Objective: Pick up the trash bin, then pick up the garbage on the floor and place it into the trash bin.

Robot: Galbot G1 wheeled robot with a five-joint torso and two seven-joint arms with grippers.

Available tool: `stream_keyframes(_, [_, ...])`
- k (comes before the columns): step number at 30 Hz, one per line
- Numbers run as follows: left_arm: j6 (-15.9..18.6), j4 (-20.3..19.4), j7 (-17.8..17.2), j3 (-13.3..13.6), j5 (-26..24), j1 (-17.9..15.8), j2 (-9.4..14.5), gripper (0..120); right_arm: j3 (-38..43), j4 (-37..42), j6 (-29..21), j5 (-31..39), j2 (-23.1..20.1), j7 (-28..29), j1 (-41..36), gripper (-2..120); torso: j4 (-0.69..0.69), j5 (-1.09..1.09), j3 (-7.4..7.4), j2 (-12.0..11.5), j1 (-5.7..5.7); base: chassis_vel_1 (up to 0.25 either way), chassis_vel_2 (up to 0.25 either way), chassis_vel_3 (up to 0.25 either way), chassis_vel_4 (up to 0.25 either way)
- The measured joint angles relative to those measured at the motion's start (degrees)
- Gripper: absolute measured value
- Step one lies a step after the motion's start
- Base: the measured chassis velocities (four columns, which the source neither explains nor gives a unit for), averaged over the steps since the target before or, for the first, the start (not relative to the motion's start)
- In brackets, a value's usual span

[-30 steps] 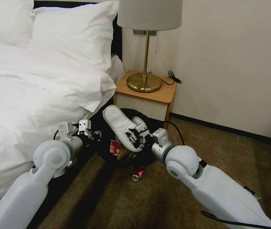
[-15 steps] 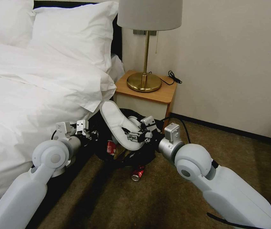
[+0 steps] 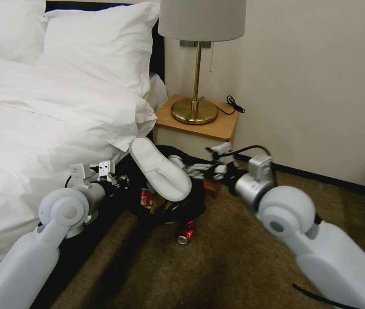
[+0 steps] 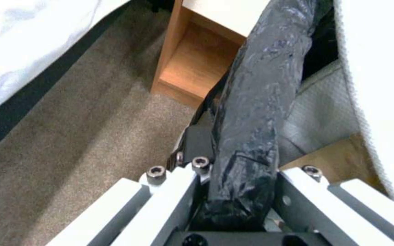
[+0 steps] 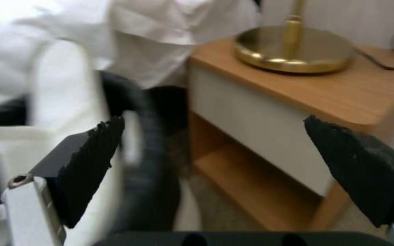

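Observation:
The trash bin (image 3: pixel 191 205), lined with a glossy black bag, is at the foot of the nightstand. My left gripper (image 3: pixel 120 180) is shut on its rim; the left wrist view shows the black bag rim (image 4: pixel 251 112) clamped in the left gripper (image 4: pixel 240 186). A white slipper (image 3: pixel 160 168) lies tilted across the bin's mouth, seen up close as the slipper (image 4: pixel 379 68). A red can (image 3: pixel 146 198) sits inside the bin. Another red can (image 3: pixel 185 233) lies on the carpet in front. My right gripper (image 3: pixel 203 168) is open just right of the slipper, holding nothing; its fingers (image 5: pixel 92 164) stand wide apart beside the bin rim (image 5: pixel 149 147).
The wooden nightstand (image 3: pixel 199 124) with a brass lamp (image 3: pixel 194 110) stands right behind the bin, close to my right gripper. The white bed (image 3: pixel 40 128) borders the left side. Open brown carpet (image 3: pixel 216 266) lies in front and to the right.
My right gripper has let go of the slipper, opened and pulled back to the right. The slipper now rests across the bin. The left arm barely shifted.

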Motion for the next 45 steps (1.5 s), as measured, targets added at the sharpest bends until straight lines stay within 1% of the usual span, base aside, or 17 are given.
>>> stream_keyframes(2, [0.0, -0.96, -0.74, -0.93, -0.51, 0.79, 0.38, 2, 2.05, -3.41, 0.95, -0.97, -0.67, -2.32, -0.76, 100, 0.03, -0.01, 0.0, 0.0, 0.0, 0.0, 0.0, 0.0, 0.0])
stream_keyframes(3, [0.0, -1.41, -1.08, -1.37, -0.74, 1.12, 0.55, 2, 2.39, -5.64, 2.84, -2.52, -1.25, -3.89, -1.54, 100, 0.04, -0.01, 0.0, 0.0, 0.0, 0.0, 0.0, 0.0, 0.0])
stream_keyframes(4, [0.0, -1.41, -1.08, -1.37, -0.74, 1.12, 0.55, 2, 2.39, -5.64, 2.84, -2.52, -1.25, -3.89, -1.54, 100, 0.04, -0.01, 0.0, 0.0, 0.0, 0.0, 0.0, 0.0, 0.0])
stream_keyframes(5, [0.0, -1.69, -1.22, -1.64, -0.9, 1.2, 0.73, 2, 2.62, -7.59, 4.32, -3.6, -1.88, -4.96, -2.67, 100, 0.04, 0.0, 0.0, 0.0, 0.0, 0.0, 0.0, 0.0, 0.0])
stream_keyframes(12, [0.0, -2.54, -1.54, -2.36, -1.62, 1.16, 1.25, 2, 3.69, -13.53, 6.73, -5.22, -2.66, -7.4, -6.51, 100, 0.02, 0.01, 0.0, 0.0, 0.0, 0.0, 0.0, 0.0, 0.0])
stream_keyframes(19, [0.0, -2.67, -1.54, -2.82, -1.76, 0.97, 1.42, 2, 3.53, -17.66, 7.52, -6.92, -1.42, -9.34, -8.46, 100, 0.02, -0.01, 0.0, 0.0, 0.0, 0.0, 0.0, 0.0, 0.0])
stream_keyframes(27, [0.0, -2.94, -1.51, -2.91, -2.7, -0.08, 2.17, 2, 0.79, -24.86, 7.93, -10.89, 2.43, -14.4, -9.0, 100, 0.02, -0.01, 0.0, 0.0, 0.0, 0.0, 0.0, 0.0, 0.0])
stream_keyframes(29, [0.0, -3.06, -1.51, -2.77, -2.9, -0.23, 2.57, 2, 0.04, -28.68, 9.77, -13.52, 3.89, -18.73, -8.36, 100, 0.03, -0.01, 0.0, 0.0, 0.0, 0.0, 0.0, 0.0, 0.0])
stream_keyframes(30, [0.0, -3.06, -1.51, -2.77, -2.9, -0.23, 2.57, 2, 0.04, -28.68, 9.77, -13.52, 3.89, -18.73, -8.36, 100, 0.03, -0.01, 0.0, 0.0, 0.0, 0.0, 0.0, 0.0, 0.0])
stream_keyframes(31, [0.0, -3.1, -1.51, -2.73, -3.02, -0.34, 2.88, 2, -0.19, -30.52, 10.71, -14.8, 4.52, -21.07, -8.02, 100, 0.03, -0.01, 0.0, 0.0, 0.0, 0.0, 0.0, 0.0, 0.0])
stream_keyframes(32, [0.0, -3.1, -1.51, -2.73, -3.02, -0.34, 2.88, 2, -0.19, -30.52, 10.71, -14.8, 4.52, -21.07, -8.02, 100, 0.03, -0.01, 0.0, 0.0, 0.0, 0.0, 0.0, 0.0, 0.0])
stream_keyframes(33, [0.0, -3.14, -1.46, -2.72, -3.18, -0.49, 3.26, 2, -0.55, -33.08, 12.14, -16.36, 5.31, -23.51, -7.55, 100, 0.03, -0.01, 0.0, 0.0, 0.0, 0.0, 0.0, 0.0, 0.0])
stream_keyframes(34, [0.0, -3.14, -1.46, -2.72, -3.18, -0.49, 3.26, 2, -0.55, -33.08, 12.14, -16.36, 5.31, -23.51, -7.55, 100, 0.03, -0.01, 0.0, 0.0, 0.0, 0.0, 0.0, 0.0, 0.0])
stream_keyframes(37, [0.0, -3.24, -1.36, -2.57, -3.59, -1.03, 3.84, 2, -1.82, -38.27, 15.82, -20.49, 7.27, -29.65, -6.68, 100, 0.02, -0.02, 0.0, 0.0, 0.0, 0.0, 0.0, 0.0, 0.0])
stream_keyframes(38, [0.0, -3.24, -1.36, -2.57, -3.59, -1.03, 3.84, 2, -1.82, -38.27, 15.82, -20.49, 7.27, -29.65, -6.68, 100, 0.02, -0.02, 0.0, 0.0, 0.0, 0.0, 0.0, 0.0, 0.0])
stream_keyframes(41, [0.0, -3.35, -1.35, -2.28, -3.65, -1.17, 3.84, 2, -2.99, -41.71, 17.99, -23.55, 9.43, -33.84, -5.78, 100, 0.02, -0.02, 0.0, 0.0, 0.0, 0.0, 0.0, 0.0, 0.0])
stream_keyframes(45, [0.0, -3.46, -1.27, -2.17, -3.65, -1.17, 3.84, 2, -4.26, -44.79, 20.3, -26.38, 11.55, -36.21, -4.85, 100, 0.03, -0.01, 0.0, 0.0, 0.0, 0.0, 0.0, 0.0, 0.0])
